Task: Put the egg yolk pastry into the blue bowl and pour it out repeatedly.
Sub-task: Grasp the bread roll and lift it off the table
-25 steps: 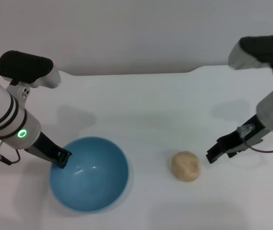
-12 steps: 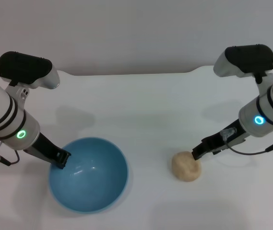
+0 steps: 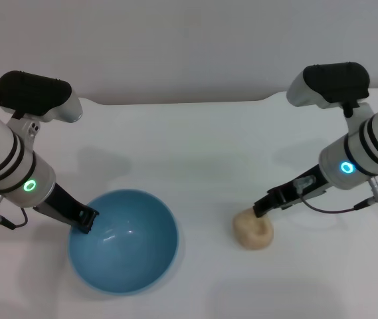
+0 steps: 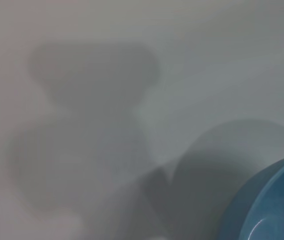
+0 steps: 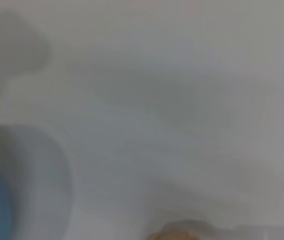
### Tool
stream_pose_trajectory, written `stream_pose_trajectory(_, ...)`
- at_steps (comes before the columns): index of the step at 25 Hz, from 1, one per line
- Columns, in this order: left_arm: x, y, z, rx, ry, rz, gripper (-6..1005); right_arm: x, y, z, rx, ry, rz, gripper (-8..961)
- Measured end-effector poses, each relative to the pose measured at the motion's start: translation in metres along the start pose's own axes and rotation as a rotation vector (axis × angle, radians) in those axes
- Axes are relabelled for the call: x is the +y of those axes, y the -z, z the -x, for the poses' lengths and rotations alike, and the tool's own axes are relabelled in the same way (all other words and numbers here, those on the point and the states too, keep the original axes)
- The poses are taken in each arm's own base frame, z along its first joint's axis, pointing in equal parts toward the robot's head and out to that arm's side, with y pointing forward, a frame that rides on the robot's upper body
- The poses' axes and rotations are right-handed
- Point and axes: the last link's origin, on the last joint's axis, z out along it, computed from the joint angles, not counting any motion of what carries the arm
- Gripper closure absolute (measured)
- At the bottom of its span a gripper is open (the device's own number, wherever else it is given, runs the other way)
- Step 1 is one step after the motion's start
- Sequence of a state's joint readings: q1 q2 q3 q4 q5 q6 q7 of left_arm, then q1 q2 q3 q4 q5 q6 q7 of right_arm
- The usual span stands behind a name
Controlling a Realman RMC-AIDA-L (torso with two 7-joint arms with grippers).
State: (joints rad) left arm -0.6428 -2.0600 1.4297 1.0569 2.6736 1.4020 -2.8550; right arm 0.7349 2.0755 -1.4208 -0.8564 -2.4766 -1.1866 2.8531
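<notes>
Glossy, smooth blue bowl (image 3: 123, 242); matte, dented, dough-like egg yolk pastry (image 3: 253, 230); smooth white matte table (image 3: 195, 146).

Left gripper (image 3: 86, 220) low, right gripper (image 3: 262, 209) lowered

Both arms: white cylindrical links with 2 black bands, black-capped grey joint housings, black grippers. Status ring: left green, right cyan. Thin cables trail near each wrist.
</notes>
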Motion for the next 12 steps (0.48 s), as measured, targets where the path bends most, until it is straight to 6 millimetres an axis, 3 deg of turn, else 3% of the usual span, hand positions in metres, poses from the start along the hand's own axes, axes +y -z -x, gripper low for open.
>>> stream_pose_trajectory(12, 0.0005, -0.0003, 0.0001, -0.001, 0.003, 0.000, 1000, 0.0099, -0.0063, -0.0036, -0.003, 0.006, 0.057, 402)
